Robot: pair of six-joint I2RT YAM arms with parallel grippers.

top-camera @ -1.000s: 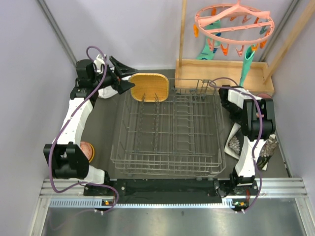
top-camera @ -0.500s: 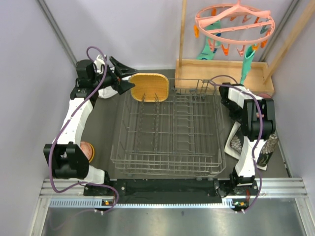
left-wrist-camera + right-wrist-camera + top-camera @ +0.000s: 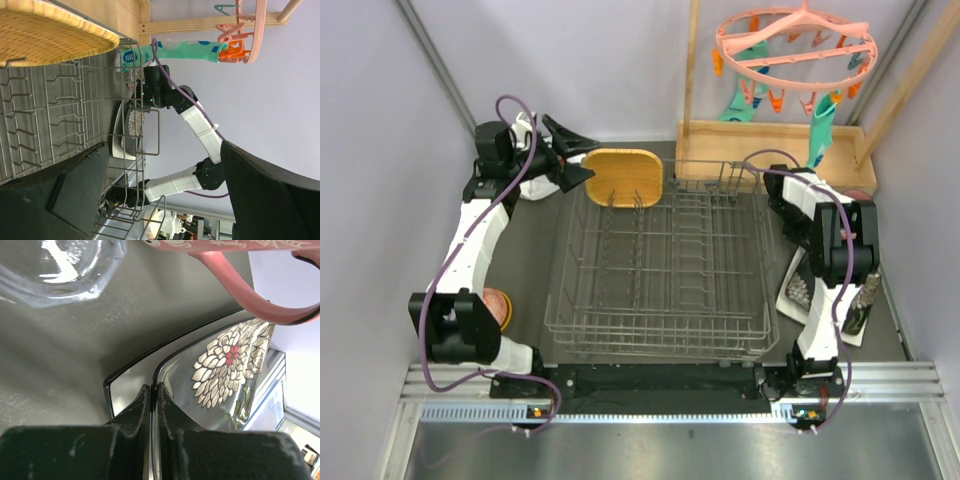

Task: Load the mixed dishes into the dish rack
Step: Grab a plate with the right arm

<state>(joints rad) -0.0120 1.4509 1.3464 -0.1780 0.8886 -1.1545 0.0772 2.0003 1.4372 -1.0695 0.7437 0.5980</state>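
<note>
Near edge: both arm bases sit at the front rail. The rack [image 3: 660, 330] starts just behind them and fills the middle of the table [image 3: 532, 240].

Open room: a bare dark strip runs along the rack's left side. The strip on its right is narrow and taken up by the right arm [image 3: 842, 245] and plates.

Near left: an orange bowl [image 3: 501, 305], partly hidden behind the left arm's lower links.

Right arm: folded over itself beside the rack's right rim, with the wrist hidden from above. The right gripper [image 3: 154, 388] has its fingers pressed together, pinching the rim of the floral plate [image 3: 227, 362], which sits tilted. A pale plate [image 3: 797, 285] lies just beside the rack's right rim.

Past the fingertips are the pink cup [image 3: 250, 295] and the glass [image 3: 55, 265]. Whether the cup's handle touches the plate cannot be told.

Left arm: stretched to the far left. The left gripper [image 3: 582, 156] has its jaws wide apart and holds nothing, just beside the yellow plate [image 3: 623, 177]. That plate stands in the rack's far left corner.

Far: a wooden tray [image 3: 760, 127] sits behind the rack at the back wall. A peg hanger [image 3: 795, 45] hangs overhead, with a teal sock [image 3: 817, 140] hanging down toward the tray.
</note>
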